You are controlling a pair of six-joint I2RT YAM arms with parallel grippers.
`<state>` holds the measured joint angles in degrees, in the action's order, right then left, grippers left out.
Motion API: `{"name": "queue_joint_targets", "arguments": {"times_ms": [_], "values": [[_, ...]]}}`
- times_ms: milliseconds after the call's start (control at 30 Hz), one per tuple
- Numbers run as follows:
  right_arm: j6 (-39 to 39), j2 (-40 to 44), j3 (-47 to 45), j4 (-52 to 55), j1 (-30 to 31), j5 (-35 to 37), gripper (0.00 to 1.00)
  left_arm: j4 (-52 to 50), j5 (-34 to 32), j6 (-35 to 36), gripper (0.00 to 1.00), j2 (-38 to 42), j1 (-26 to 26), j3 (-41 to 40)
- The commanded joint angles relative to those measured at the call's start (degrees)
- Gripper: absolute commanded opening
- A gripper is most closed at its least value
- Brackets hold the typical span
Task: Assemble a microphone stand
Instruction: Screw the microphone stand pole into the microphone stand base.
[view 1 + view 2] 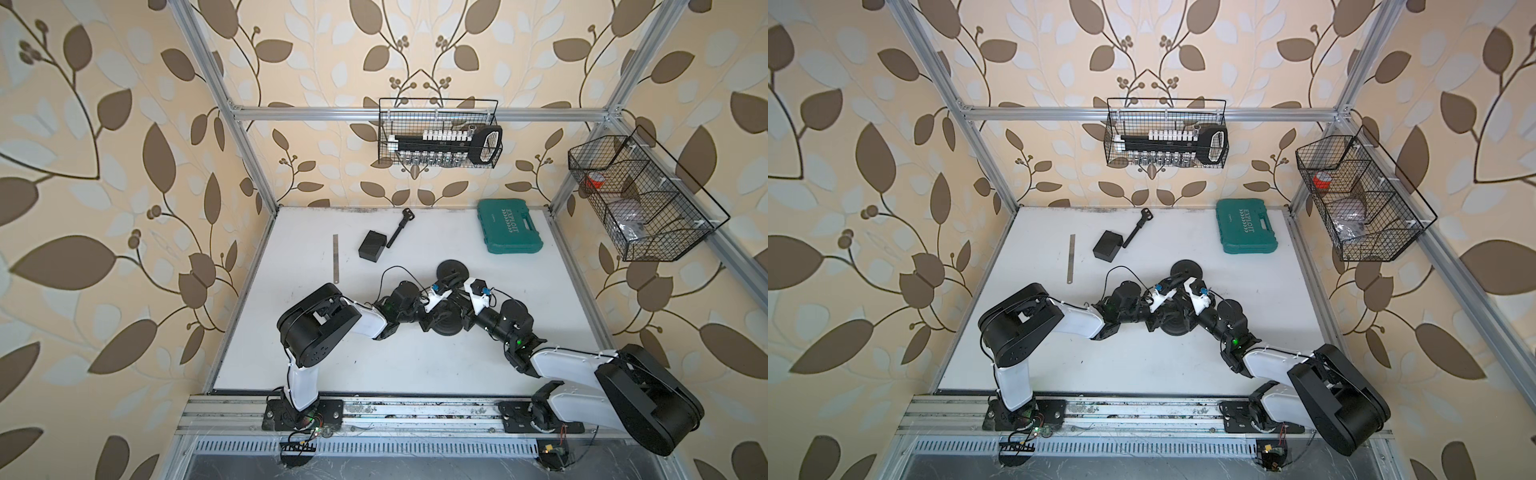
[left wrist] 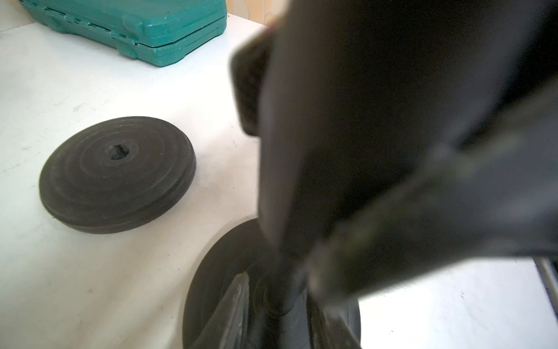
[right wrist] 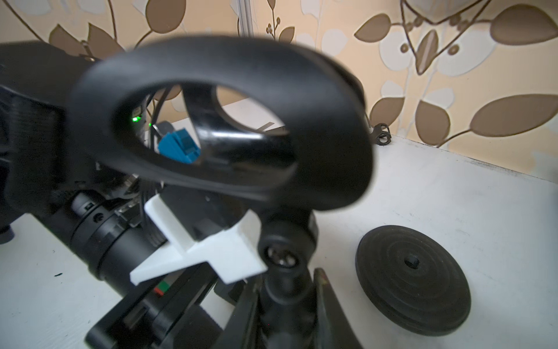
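— Where can a hand get through on the table?
— Along the near strip, and on the right, in front of the green tool case.
— What's in the way?
— Mid-table, both arms crowd the stand post on one base disc; a loose disc lies just behind. Far left: steel ruler, black box, black rod, close together.

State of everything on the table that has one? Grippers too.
case: closed, flat.
spare disc: flat, centre hole empty.
pole: upright, clip on top.
base disc: flat, pole standing at its centre.
right gripper: shut on pole.
left gripper: jaws flank pole low down; grip unclear.
rod: lying flat, loose.
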<state>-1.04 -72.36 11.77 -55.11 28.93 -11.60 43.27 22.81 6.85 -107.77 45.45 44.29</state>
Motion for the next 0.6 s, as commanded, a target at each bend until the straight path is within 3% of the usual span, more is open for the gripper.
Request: {"name": "queue_joint_targets", "arguments": {"times_ms": [0, 333, 567], "values": [[-0.28, 0.37, -1.42, 2.90, 0.26, 0.75, 0.00, 3.83, -1.85, -0.61, 0.34, -0.63, 0.69, 2.27], [-0.81, -1.22, -1.06, 2.20, 0.48, 0.51, 0.00, 7.19, -1.16, -1.14, 0.24, -2.30, 0.69, 3.08], [-1.33, -5.60, 0.57, -0.04, 1.18, 0.49, 0.00, 9.00, -6.78, 0.17, 0.16, -1.46, 0.65, 1.31]]}}
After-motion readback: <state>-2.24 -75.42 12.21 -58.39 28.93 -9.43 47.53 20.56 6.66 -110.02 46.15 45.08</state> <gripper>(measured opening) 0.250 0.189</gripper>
